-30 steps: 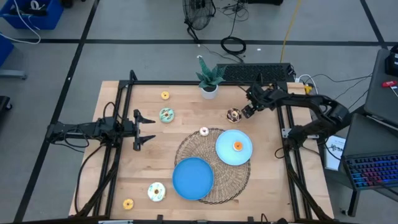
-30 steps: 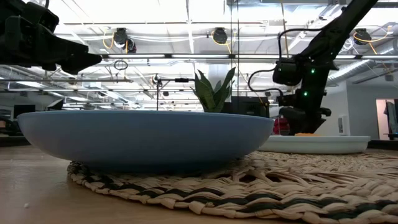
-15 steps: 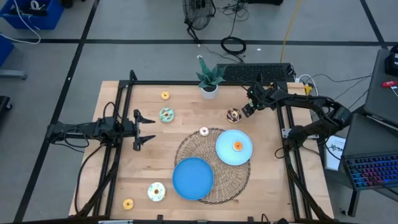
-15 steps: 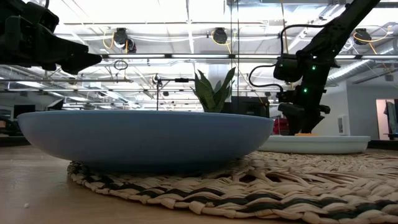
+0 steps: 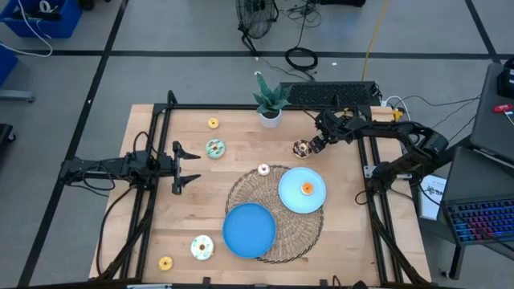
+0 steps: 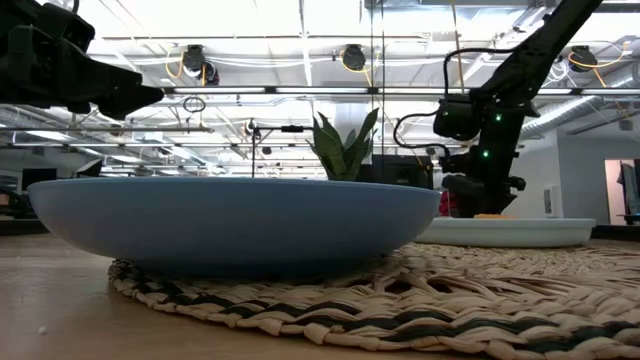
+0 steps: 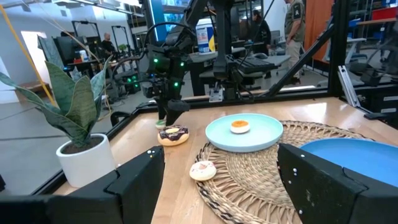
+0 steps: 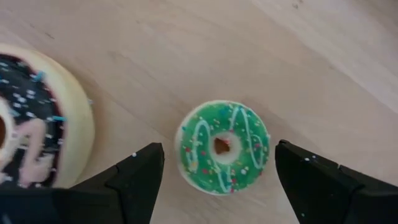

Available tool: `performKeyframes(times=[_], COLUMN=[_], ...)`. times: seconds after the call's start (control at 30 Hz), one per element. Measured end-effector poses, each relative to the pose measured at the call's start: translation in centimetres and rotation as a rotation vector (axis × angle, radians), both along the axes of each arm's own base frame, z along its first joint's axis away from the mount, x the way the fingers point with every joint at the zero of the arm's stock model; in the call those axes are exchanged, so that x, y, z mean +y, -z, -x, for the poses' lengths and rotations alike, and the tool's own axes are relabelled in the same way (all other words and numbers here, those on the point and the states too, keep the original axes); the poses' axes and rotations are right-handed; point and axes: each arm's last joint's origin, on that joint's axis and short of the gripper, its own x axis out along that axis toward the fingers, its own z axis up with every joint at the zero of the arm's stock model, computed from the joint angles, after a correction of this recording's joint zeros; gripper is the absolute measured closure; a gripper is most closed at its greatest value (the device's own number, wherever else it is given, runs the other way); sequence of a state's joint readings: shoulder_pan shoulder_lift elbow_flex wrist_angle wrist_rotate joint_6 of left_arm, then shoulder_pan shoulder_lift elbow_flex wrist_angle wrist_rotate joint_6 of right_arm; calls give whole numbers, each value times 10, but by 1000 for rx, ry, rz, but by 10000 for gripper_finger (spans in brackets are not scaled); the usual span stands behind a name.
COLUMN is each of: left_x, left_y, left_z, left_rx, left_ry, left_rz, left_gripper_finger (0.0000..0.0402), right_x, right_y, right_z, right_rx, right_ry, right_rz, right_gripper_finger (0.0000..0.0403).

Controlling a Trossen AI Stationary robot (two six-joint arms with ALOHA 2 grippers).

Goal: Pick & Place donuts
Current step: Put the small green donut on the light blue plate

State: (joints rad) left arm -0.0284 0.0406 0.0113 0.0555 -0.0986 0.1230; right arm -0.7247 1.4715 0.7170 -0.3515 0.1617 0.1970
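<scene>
A small green-iced donut [image 8: 222, 146] lies flat on the wood at the table's far right. My open right gripper [image 8: 217, 163] hangs above it, pointing down, with one finger on each side and not touching. In the high view my right gripper [image 5: 315, 144] hides this donut. A chocolate donut [image 5: 302, 148] lies just to its left. An orange donut [image 5: 306, 189] sits on the light blue plate [image 5: 289, 199]. A cream donut [image 5: 263, 169], a teal one [image 5: 214, 148] and a yellow one [image 5: 213, 123] lie elsewhere. My open left gripper [image 5: 193, 166] waits at the left.
A darker blue plate [image 5: 249, 229] and the light blue plate sit on a round woven mat [image 5: 301, 233]. A potted plant [image 5: 270, 100] stands at the far edge. Two more donuts [image 5: 201, 247] [image 5: 165, 262] lie near the front left corner. Bare wood lies between the mat and my left gripper.
My right gripper has shifted a little toward the table's left, closer to the chocolate donut. Its fingers have stayed open. Nothing else has moved.
</scene>
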Motion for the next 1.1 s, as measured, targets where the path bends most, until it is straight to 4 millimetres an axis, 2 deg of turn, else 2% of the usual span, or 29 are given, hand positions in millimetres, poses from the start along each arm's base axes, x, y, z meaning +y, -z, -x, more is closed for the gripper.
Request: performKeyframes(times=[0.3,0.8,0.93,1.1], left_x=[0,0,0,0], left_y=[0,0,0,0], left_z=[0,0,0,0], left_rx=[0,0,0,0], left_ry=[0,0,0,0], left_rz=[0,0,0,0], left_gripper_finger=[96,96,96,96], right_x=[-1,0,0,0], right_y=[0,0,0,0], right_z=[0,0,0,0], right_rx=[11,8,7,-8], right_ry=[9,7,6,-3], right_rz=[17,14,14,-3], right_gripper_finger=[124,174,173,154])
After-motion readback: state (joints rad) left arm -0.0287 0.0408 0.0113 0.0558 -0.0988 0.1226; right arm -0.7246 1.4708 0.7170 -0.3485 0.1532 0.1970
